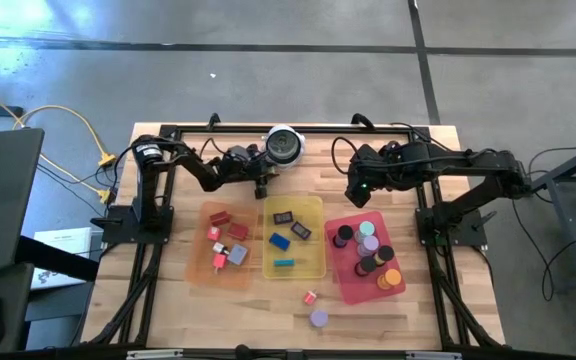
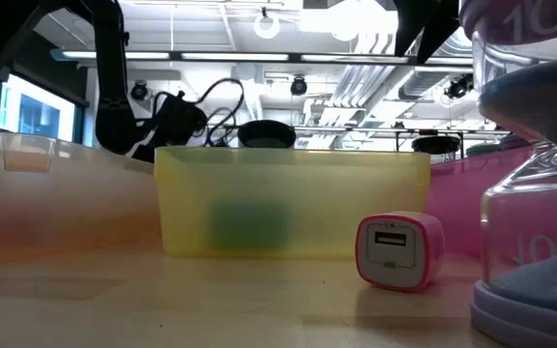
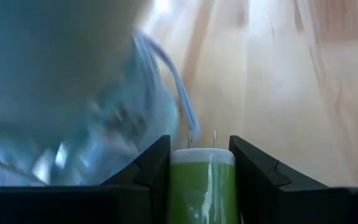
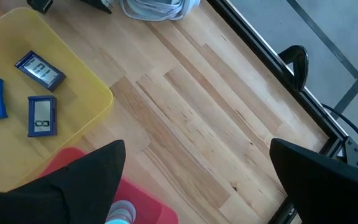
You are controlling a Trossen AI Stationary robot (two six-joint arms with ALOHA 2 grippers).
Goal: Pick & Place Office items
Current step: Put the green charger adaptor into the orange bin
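Two fingers of the left claw [image 3: 201, 180] are closing around a green piece [image 3: 202, 186] at the tabletop's [image 1: 168, 300] far edge, beside the silver object [image 1: 284, 145]. The right claw [image 4: 197, 180] is hanging released above the red tray [image 1: 340, 285], likely waiting.

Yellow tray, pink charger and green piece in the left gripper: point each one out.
yellow tray [image 2: 293, 169], low view, front wall near its rim.
pink charger [image 2: 399, 251], low view, white face.
green piece [image 3: 202, 190], left wrist view, middle of its body.
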